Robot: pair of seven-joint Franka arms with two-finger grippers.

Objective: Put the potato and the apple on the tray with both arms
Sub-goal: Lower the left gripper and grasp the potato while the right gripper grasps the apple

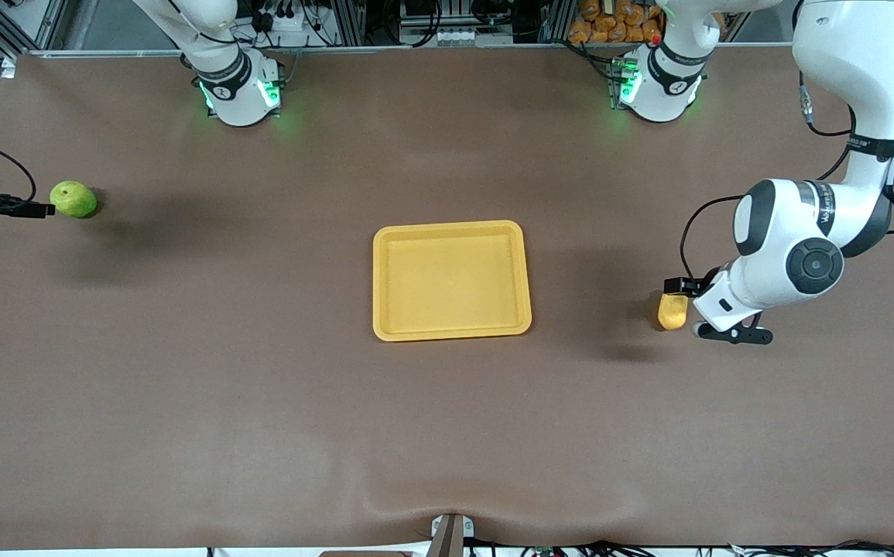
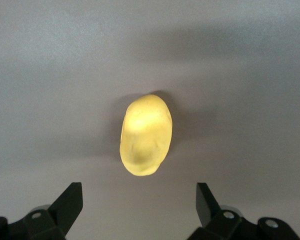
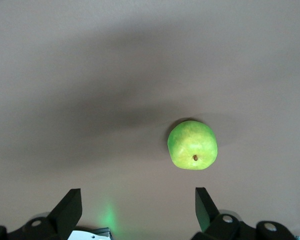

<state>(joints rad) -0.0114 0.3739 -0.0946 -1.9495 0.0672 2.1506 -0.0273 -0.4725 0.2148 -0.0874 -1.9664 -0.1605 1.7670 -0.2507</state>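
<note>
**Both grippers poised over their fruit, tray bare**

The brown table [image 1: 261, 387] carries the yellow-orange tray [image 1: 385, 278] at its middle, with nothing lying in it.

The left arm [image 1: 803, 247] bends down at its own end of the table. The left gripper [image 2: 139, 210] hangs over the potato [image 1: 673, 312], fingers [image 2: 70, 202] spread wide and clear of it. The potato lies on the table, well apart from the tray.

The right arm [image 1: 214, 46] reaches out past the picture's edge at its end. The right gripper [image 3: 138, 210] hovers beside the apple [image 1: 73, 199], fingers [image 3: 69, 206] spread apart, touching nothing. The green apple sits on the table, farther from the front camera than the tray.
</note>
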